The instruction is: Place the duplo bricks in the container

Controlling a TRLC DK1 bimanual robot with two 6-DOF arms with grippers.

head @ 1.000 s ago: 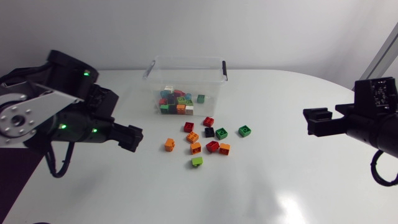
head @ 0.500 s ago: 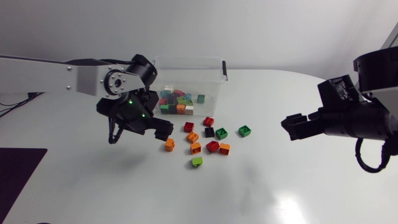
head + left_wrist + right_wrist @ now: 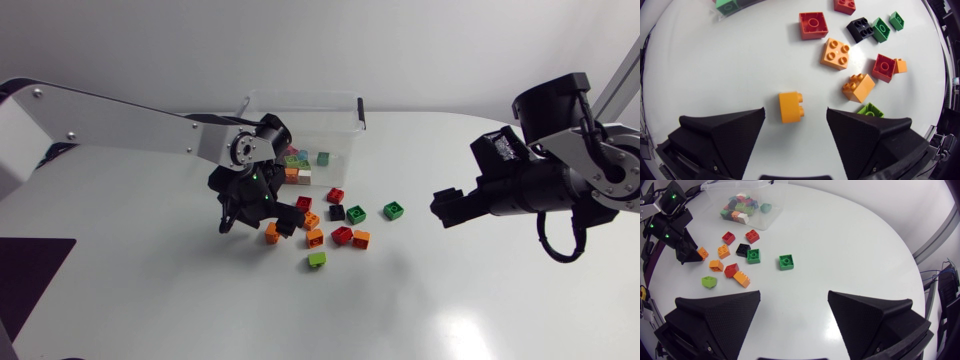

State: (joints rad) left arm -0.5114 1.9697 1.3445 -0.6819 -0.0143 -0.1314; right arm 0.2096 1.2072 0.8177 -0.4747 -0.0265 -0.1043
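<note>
Left claw is spread wide, low over the counter, straddling one orange brick (touching neither finger). Other loose bricks lie just beyond, near the clear container, which holds more. Right claw, also spread, hangs well apart from them.

surface: white table, glossy | edge: rounded on the right side | light: soft glare patch on top
</note>
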